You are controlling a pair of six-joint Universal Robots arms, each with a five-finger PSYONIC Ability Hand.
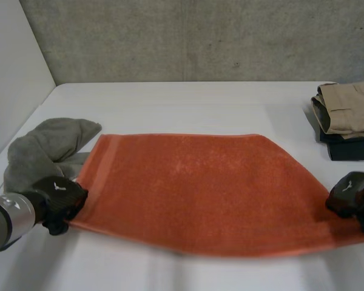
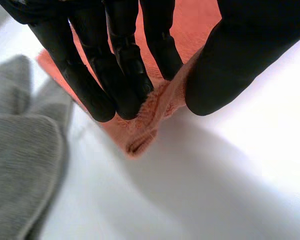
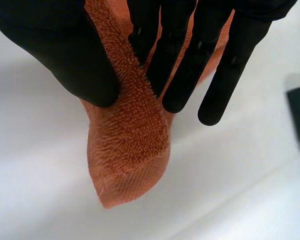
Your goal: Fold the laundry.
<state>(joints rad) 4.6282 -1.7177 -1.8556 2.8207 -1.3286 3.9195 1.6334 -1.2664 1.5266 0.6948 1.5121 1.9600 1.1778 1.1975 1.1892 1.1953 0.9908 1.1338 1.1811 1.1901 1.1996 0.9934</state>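
Observation:
An orange towel (image 1: 200,188) lies spread across the middle of the white table (image 1: 188,103). My left hand (image 1: 62,199) is at the towel's near left corner. In the left wrist view its fingers (image 2: 117,75) and thumb pinch that orange corner (image 2: 145,135). My right hand (image 1: 350,195) is at the towel's near right corner. In the right wrist view its thumb and fingers (image 3: 180,65) pinch the corner (image 3: 130,160), which hangs a little below them, off the table.
A crumpled grey cloth (image 1: 45,148) lies just beyond my left hand, touching the towel's left end, and appears as grey cloth (image 2: 20,165) beside that hand. A stack of folded beige and dark garments (image 1: 346,118) sits at the far right.

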